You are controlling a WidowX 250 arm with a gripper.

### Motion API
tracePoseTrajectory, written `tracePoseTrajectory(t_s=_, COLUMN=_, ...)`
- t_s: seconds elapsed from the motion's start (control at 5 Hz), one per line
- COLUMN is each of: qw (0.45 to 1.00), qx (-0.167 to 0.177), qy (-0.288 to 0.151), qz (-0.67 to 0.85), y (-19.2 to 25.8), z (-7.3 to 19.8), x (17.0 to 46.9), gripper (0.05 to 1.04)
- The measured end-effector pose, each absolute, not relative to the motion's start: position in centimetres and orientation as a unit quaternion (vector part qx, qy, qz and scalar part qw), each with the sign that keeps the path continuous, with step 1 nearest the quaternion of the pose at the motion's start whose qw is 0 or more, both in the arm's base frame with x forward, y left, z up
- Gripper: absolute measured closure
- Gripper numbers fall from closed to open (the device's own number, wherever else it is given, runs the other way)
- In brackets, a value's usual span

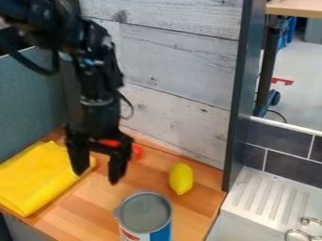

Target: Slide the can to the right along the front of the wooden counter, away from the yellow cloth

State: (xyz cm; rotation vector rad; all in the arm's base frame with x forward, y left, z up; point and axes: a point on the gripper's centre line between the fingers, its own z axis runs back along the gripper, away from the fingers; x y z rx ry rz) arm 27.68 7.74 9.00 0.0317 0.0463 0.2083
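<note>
A toy kitchen (a lab's, given 1 robot arm (97, 84)): wooden counter (94, 202), ribbed drainboard (263, 195), dark wall tiles (290, 165).

- Yellow cloth (36, 181): folded into a flat, slightly creased pile on the left of the wooden counter (94, 202).
- Red object (136, 151): mostly hidden, its shape unclear; it appears to rest toward the back of the counter, near the wall (176, 108).
- Can (145, 214): upright at the front, with a round grey top and a blue, white and red side, its base cut off.
- Lemon (181, 179): bright yellow, whole, its narrow end toward the front, behind and right of the can.
</note>
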Motion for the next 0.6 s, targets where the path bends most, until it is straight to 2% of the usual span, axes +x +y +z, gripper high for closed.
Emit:
tracePoseTrajectory(t_s=0.2, qw=0.995, qx=0.011, qy=-0.025, qz=0.093, y=8.4, z=12.1, x=28.9, gripper=0.081)
tracePoseTrajectory(t_s=0.6, qw=0.996, qx=0.018, qy=-0.079, qz=0.032, y=8.8, z=15.8, x=29.2, gripper=0.081)
